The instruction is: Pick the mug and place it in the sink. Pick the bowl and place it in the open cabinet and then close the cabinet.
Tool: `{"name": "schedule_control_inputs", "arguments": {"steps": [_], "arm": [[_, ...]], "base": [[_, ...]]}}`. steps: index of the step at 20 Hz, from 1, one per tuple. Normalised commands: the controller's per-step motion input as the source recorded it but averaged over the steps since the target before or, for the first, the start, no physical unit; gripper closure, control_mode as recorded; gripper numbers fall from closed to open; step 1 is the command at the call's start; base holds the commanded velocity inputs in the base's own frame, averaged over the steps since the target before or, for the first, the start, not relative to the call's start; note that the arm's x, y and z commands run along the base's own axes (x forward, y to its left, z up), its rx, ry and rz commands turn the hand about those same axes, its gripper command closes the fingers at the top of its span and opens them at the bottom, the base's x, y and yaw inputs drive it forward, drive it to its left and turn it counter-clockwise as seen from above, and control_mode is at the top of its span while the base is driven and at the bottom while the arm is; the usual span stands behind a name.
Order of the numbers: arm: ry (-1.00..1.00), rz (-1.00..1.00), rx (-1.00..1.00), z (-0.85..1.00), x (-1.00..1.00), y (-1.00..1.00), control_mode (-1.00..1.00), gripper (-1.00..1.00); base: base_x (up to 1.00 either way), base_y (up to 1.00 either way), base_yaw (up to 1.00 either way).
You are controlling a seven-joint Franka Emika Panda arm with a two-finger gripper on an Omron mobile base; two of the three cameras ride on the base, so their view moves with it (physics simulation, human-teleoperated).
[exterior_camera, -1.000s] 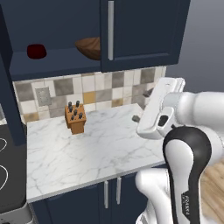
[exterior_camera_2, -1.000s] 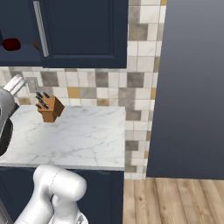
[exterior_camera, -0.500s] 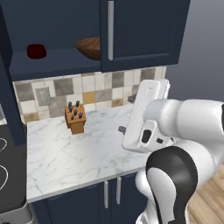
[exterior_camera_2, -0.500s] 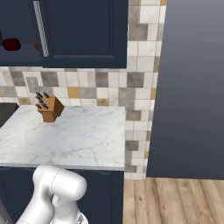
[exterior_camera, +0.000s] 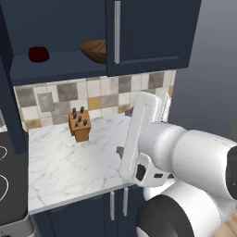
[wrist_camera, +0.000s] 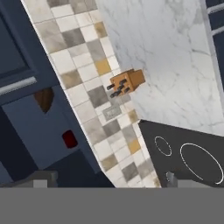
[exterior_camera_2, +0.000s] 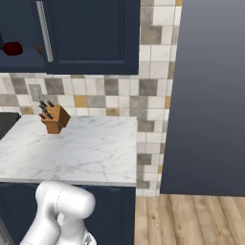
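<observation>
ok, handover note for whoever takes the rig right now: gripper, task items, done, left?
Gripper: open, empty, fingertips at the bottom of the hand view, looking toward the open cabinet.
Bowl: already on the shelf of the cabinet, partly behind the closed right door. A small dark red thing sits further left on the same shelf.
Left cabinet door is open.
Mug and sink: not checkable from these views.
Knife block stands on the marble counter below, not part of the job.
Done: bowl placed.
Left: close the cabinet door.
</observation>
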Motion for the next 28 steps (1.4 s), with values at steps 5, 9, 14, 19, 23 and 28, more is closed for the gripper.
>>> {"name": "schedule_control_inputs", "arguments": {"steps": [5,9,14,19,23,28], "arm": [[-0.08,-0.09,-0.06,0.00,-0.42,0.46,-1.00,-1.00],[-0.04,-0.06,-0.05,0.00,-0.30,0.67,-1.00,-1.00],[-0.04,-0.05,-0.12,0.01,-0.27,0.77,-1.00,-1.00],[-0.01,-0.05,-0.10,0.05,-0.16,0.73,-1.00,-1.00],[0.00,-0.05,-0.09,0.03,-0.03,0.73,-1.00,-1.00],[0.00,-0.05,-0.07,0.00,0.00,0.72,-1.00,-1.00]], "base": [[0.00,0.00,0.00],[0.00,0.00,0.00],[0.00,0.00,0.00],[0.00,0.00,0.00],[0.00,0.00,0.00],[0.00,0.00,0.00]]}}
